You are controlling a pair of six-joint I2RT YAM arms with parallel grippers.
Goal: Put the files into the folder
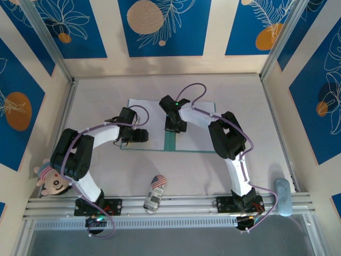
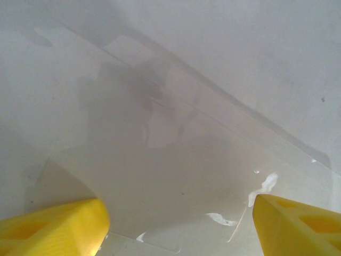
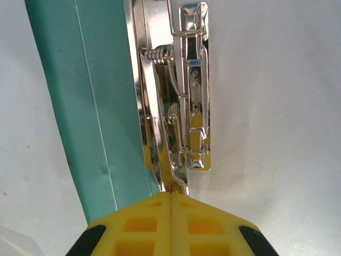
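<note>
The files (image 1: 153, 109) look limp and slippery, best pinched at their 9 o'clock edge; left gripper (image 2: 178, 213) gapes, right gripper (image 3: 171, 198) is closed.

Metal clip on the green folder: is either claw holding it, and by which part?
The right claw, shut, seems to pinch the metal clip by its lever's near tip. The left claw is open, holding nothing.

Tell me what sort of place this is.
Probably a purpose-built robot test cell: a white table walled by blue-and-cream patterned panels, with an aluminium rail along its near edge carrying the left arm and right arm.
</note>
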